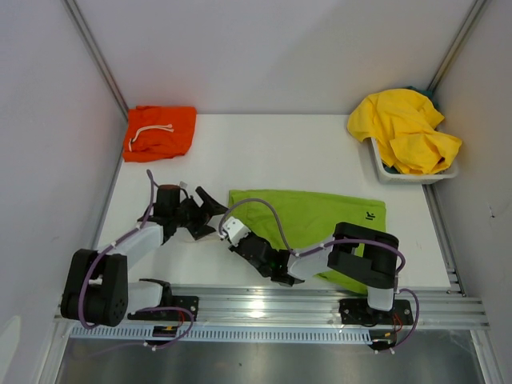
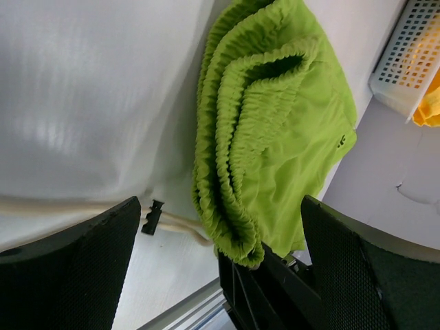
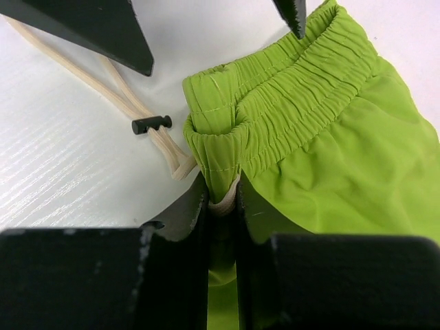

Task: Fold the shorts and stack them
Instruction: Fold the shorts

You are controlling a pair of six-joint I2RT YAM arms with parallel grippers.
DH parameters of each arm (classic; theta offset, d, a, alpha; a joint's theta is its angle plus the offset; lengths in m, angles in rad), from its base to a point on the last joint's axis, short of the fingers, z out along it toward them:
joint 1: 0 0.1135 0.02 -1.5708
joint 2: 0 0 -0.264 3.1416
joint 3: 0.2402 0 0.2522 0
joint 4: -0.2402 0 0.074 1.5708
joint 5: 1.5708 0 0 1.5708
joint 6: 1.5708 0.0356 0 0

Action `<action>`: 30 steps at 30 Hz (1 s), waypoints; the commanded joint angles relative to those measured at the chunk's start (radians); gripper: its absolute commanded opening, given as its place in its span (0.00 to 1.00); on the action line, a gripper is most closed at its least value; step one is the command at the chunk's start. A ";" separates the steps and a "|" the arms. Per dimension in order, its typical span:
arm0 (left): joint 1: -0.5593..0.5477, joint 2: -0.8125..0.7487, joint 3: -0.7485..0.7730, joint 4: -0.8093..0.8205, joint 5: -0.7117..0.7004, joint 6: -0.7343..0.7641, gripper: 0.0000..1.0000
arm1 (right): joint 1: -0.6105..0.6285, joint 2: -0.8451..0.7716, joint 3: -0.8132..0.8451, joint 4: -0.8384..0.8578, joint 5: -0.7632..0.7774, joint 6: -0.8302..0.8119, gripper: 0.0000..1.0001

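**A white table [image 1: 264,152], and a thin grip that may slip**

The lime green shorts [image 1: 320,218] lie flat toward the table's near edge, right of centre. We have the right gripper [image 3: 221,198] pinched narrowly on the waistband's left corner. The left gripper [image 1: 206,212] hangs just beside it, fingers spread wide and empty. So small a bite could slip under a pull, and the loose drawstring [image 3: 113,96] could snag. The orange shorts [image 1: 160,132] sit in the far left corner, the yellow shorts [image 1: 404,128] in a basket [image 1: 382,170] far right.
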 commanded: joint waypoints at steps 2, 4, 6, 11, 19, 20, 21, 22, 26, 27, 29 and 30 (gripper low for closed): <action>-0.028 0.052 0.047 0.092 0.028 -0.055 0.99 | -0.001 -0.065 -0.022 0.116 0.012 -0.004 0.00; -0.045 0.069 0.060 0.097 0.026 -0.062 0.99 | 0.000 -0.065 -0.020 0.120 0.015 -0.012 0.00; -0.055 0.092 0.061 0.111 0.025 -0.066 0.99 | 0.000 -0.065 -0.019 0.128 0.015 -0.024 0.00; -0.086 0.165 0.072 0.165 0.029 -0.097 0.99 | 0.008 -0.065 -0.011 0.127 0.009 -0.044 0.00; -0.094 0.245 0.110 0.234 0.034 -0.109 0.99 | 0.014 -0.060 -0.011 0.125 -0.011 -0.056 0.00; -0.095 0.253 0.113 0.244 0.038 -0.112 0.99 | 0.014 -0.059 -0.011 0.127 -0.013 -0.055 0.00; -0.095 0.270 0.110 0.255 0.042 -0.117 0.97 | 0.014 -0.058 -0.009 0.127 -0.016 -0.056 0.00; -0.095 0.277 0.110 0.273 0.046 -0.118 0.96 | 0.014 -0.058 -0.011 0.128 -0.017 -0.058 0.00; -0.097 0.303 0.092 0.341 0.049 -0.129 0.84 | 0.017 -0.055 -0.009 0.128 -0.016 -0.061 0.00; -0.098 0.308 0.081 0.355 0.054 -0.138 0.82 | 0.015 -0.055 -0.011 0.128 -0.016 -0.061 0.00; -0.103 0.328 0.080 0.372 0.058 -0.140 0.81 | 0.015 -0.057 -0.009 0.130 -0.014 -0.061 0.00; -0.104 0.334 0.078 0.378 0.060 -0.143 0.77 | 0.017 -0.057 -0.011 0.131 -0.016 -0.061 0.00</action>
